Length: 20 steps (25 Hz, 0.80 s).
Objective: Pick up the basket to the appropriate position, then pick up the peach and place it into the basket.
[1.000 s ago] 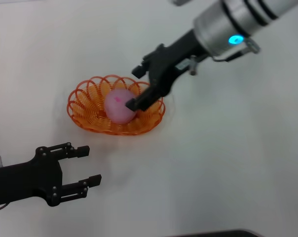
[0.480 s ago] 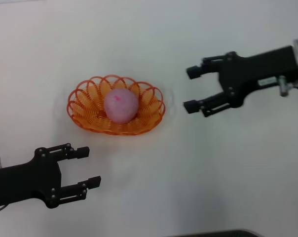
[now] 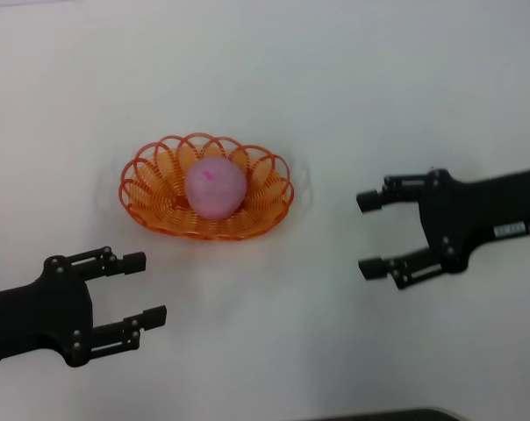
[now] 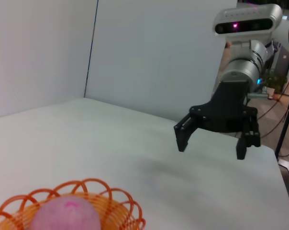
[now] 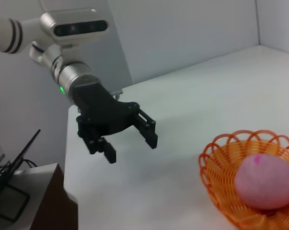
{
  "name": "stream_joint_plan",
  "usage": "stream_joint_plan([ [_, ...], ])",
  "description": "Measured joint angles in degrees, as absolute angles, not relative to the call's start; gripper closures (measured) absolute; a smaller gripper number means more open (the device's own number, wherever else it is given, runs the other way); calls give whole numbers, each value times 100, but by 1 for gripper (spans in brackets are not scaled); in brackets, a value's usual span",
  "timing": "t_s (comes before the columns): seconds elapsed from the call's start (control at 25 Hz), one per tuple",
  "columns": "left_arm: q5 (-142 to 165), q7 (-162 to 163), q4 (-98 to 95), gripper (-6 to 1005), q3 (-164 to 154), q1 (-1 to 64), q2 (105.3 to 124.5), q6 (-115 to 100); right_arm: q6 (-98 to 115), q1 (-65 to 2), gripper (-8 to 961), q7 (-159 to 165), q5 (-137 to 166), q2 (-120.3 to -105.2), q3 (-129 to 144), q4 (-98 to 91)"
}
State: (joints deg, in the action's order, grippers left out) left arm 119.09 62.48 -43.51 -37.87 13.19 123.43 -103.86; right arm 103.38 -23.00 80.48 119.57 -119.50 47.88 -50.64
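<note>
The orange open-weave basket (image 3: 160,210) sits on the white table left of centre, and the pale pink peach (image 3: 216,188) with a magenta blotch lies inside it. The basket (image 4: 120,211) and peach (image 4: 63,218) also show in the left wrist view, and again in the right wrist view: basket (image 5: 216,177), peach (image 5: 268,181). My right gripper (image 3: 368,234) is open and empty, well to the right of the basket. My left gripper (image 3: 142,288) is open and empty, near the front left, below the basket.
The white table (image 3: 335,105) stretches around the basket. A dark edge (image 3: 379,415) shows at the bottom of the head view. In the right wrist view a brown stand with a laptop (image 5: 25,191) is beside the table.
My right gripper let go of the peach in the basket and pulled back to the right and towards the front. My left gripper has drawn back slightly to the left.
</note>
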Motion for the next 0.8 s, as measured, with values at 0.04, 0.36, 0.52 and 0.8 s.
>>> stream_joint_plan([
  [0.04,11946,6248,-4350,295,-3785,1316,12344,-10379,10338,-2238,7,7916,11960,-11949,4769,-5001],
  [0.36,12144,6268,-4299,295,-3779,1299,12372,-10329,10114,-1983,8,7419,12019,-11935,4675,-4695],
  [0.52,12146,6268,-4295,296,-3778,1290,12374,-10333,9967,-2010,8,7418,12222,-11947,4675,-4574],
  [0.8,12147,6266,-4287,296,-3779,1285,12383,-10380,9898,-2086,8,7404,12253,-11951,4687,-4488],
])
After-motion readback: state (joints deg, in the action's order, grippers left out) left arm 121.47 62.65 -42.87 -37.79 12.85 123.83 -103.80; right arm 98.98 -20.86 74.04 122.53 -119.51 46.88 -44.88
